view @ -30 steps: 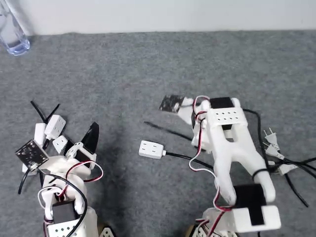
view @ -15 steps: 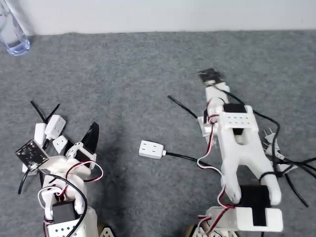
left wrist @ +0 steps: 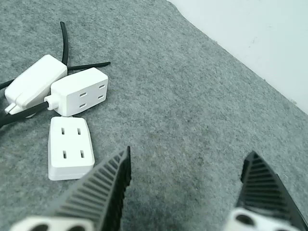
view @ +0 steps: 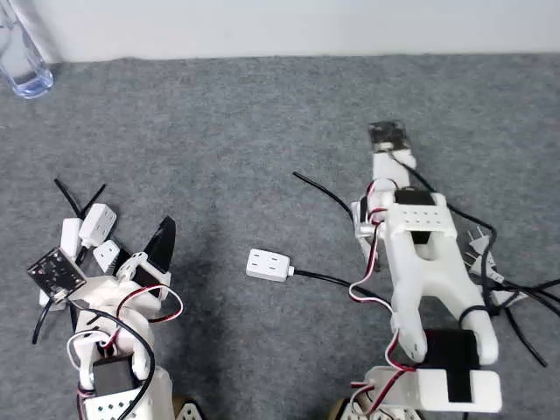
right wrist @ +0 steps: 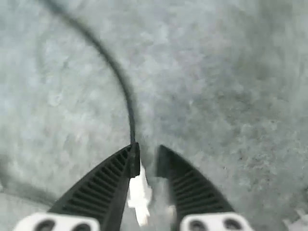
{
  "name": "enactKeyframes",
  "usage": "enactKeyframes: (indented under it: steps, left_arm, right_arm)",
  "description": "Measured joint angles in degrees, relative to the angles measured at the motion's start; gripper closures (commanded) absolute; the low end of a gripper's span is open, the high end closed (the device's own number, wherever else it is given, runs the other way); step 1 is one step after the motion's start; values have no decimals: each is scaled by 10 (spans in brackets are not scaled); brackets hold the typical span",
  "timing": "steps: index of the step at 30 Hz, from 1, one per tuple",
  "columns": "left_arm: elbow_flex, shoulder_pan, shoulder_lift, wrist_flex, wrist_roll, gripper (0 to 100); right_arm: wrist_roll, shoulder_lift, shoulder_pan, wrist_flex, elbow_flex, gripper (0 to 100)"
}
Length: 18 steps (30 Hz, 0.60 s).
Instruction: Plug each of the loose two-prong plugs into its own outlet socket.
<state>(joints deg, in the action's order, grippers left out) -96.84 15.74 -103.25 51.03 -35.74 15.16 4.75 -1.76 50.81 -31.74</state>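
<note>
Your gray mat (view: 219,131) carries everything. Right gripper (right wrist: 146,153) is out mid-mat, jaws almost together around something small. Left gripper (left wrist: 189,153) hangs spread wide, just beside a cluster of outlet sockets (left wrist: 70,147). A lone socket (view: 268,264) lies between the arms. The bit between the jaws looks like a white plug (right wrist: 139,192), black cord (right wrist: 115,72) trailing off.

I can read no words, numbers or signs here. The white outlet socket (left wrist: 70,147) shows me only slots.
</note>
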Motion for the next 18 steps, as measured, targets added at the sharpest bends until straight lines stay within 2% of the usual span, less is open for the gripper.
enactKeyframes:
  steps: [6,16,18]
  left_arm:
    - [0,0,0,0,0,652]
    - [0,0,0,0,0,652]
    - [0,0,0,0,0,652]
  right_arm:
    - [82,-2,-12,67,23,830]
    - [93,-74,-25,97,23,827]
    - [93,-97,-25,96,23,857]
